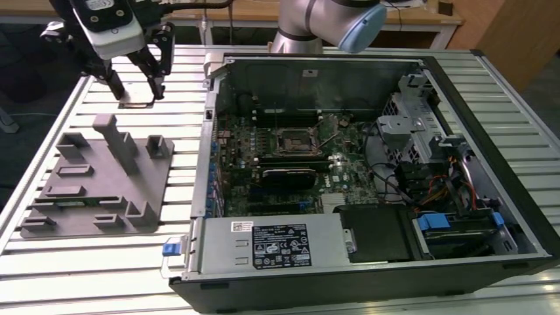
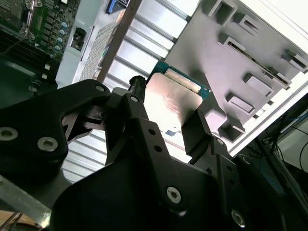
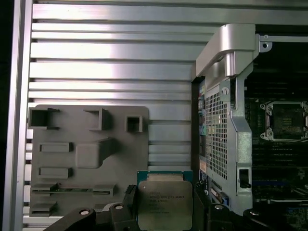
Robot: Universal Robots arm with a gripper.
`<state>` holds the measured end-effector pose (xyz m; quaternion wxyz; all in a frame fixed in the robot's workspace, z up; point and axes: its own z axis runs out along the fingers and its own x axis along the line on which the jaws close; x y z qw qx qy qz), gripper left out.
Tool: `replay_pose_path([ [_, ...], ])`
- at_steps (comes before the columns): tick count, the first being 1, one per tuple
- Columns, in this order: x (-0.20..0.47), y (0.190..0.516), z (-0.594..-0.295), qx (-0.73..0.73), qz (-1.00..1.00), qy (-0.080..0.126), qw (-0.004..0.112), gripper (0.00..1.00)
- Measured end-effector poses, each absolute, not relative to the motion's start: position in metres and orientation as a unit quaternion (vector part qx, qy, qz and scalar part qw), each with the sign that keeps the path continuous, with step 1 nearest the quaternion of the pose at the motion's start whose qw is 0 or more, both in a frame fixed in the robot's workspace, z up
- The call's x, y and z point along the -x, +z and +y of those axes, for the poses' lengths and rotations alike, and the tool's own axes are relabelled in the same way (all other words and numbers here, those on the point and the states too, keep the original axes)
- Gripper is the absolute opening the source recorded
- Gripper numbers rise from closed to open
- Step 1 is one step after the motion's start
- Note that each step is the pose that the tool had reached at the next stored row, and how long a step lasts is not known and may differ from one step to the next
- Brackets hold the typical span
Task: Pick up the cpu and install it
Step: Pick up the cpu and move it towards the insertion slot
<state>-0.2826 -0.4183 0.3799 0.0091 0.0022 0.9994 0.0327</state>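
Nearest the lens in the first wrist view: gripper (image 3: 164, 214), clenched on the cpu (image 3: 165, 202) by two opposite edges, silver top turned toward the camera. Same grasp in the second wrist view, with a black finger (image 2: 202, 130) pressed to one side of the cpu (image 2: 173, 98) and a green rim showing along the far edge.

In the exterior view, cpu (image 1: 138, 102) held high over the slatted counter (image 1: 188, 65), near the far corner on the exterior view's left; well clear of the slats.

Just beside it, nearer the camera: grey tray (image 1: 88, 187) with raised blocks.

Toward the exterior view's right, well apart from the cpu: open case (image 1: 490, 85) lying on its side, board exposed, square socket (image 1: 293, 139) near the board's middle.
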Motion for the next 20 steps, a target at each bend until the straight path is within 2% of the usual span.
replay_pose_path([
  [20, 0.254, 0.380, -0.418, -0.002, 0.999, 0.033, 0.009, 0.55],
])
